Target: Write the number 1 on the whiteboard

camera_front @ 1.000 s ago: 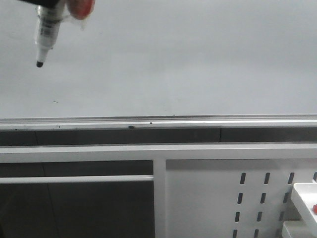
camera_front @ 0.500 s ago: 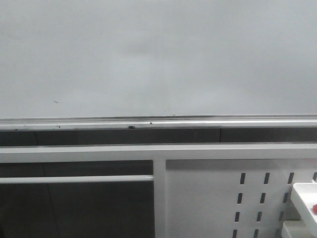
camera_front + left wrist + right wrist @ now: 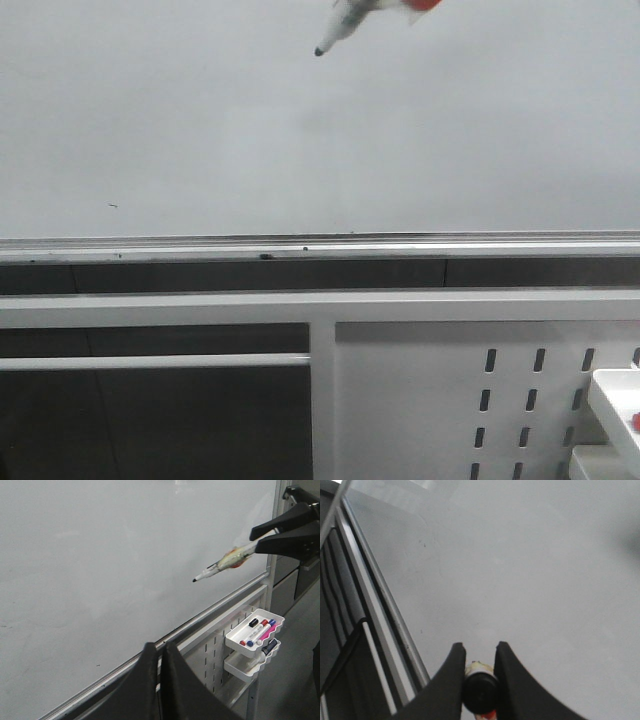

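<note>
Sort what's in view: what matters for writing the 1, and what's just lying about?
For the job:
whiteboard, no stroke yet
marker, held by the right end effector

Lying about:
trays of spare markers
slotted panel
left end effector, shut, empty

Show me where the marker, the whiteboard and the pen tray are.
marker (image 3: pixel 222 565), left wrist view, middle of its barrel.
whiteboard (image 3: pixel 450 140), front view, bare pale surface.
pen tray (image 3: pixel 235 641), left wrist view, near rim.

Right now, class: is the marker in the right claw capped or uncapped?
Uncapped: the marker shows a bare dark tip, held in the right claw beside the whiteboard.
</note>
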`<state>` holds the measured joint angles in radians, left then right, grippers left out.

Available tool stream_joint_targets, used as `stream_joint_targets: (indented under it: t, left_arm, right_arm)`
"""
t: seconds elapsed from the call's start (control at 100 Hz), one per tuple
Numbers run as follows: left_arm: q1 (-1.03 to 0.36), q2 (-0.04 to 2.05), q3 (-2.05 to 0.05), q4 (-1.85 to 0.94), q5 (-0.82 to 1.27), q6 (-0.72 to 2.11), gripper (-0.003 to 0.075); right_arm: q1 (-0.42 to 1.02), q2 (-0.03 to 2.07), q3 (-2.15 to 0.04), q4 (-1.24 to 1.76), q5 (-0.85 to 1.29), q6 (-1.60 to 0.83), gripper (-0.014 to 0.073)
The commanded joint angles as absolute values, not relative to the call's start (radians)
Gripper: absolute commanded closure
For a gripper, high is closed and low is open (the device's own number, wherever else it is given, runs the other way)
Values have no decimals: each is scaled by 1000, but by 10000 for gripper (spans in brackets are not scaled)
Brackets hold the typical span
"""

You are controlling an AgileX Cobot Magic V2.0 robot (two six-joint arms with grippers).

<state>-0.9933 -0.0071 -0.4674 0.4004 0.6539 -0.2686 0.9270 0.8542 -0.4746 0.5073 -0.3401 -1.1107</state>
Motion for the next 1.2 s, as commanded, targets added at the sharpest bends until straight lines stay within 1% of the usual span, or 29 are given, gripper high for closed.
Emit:
stream_joint_targets:
  t: [0.0,0.14,0.46,0.86,1.19]
  left_arm:
    - [-997,-3,-484,415,553,-282,740]
    - [-997,-3,-483,415,553,-282,740]
    - [-997,-3,-483,415,553,-282,740]
    - [-997,-3,-483,415,553,-282,740]
    - [-997,-3,-483,415,553,-282,740]
  right_arm:
    - [928,897,-503,482,-552,-1124,663]
    - [928,965,-503,482,-676,-1124,663]
    - [927,1071,-503,486,-756,-1124,663]
    - [837,1118,-503,492,-765,-1124,663]
    - [833,1118,-503,495,-765,-1124,663]
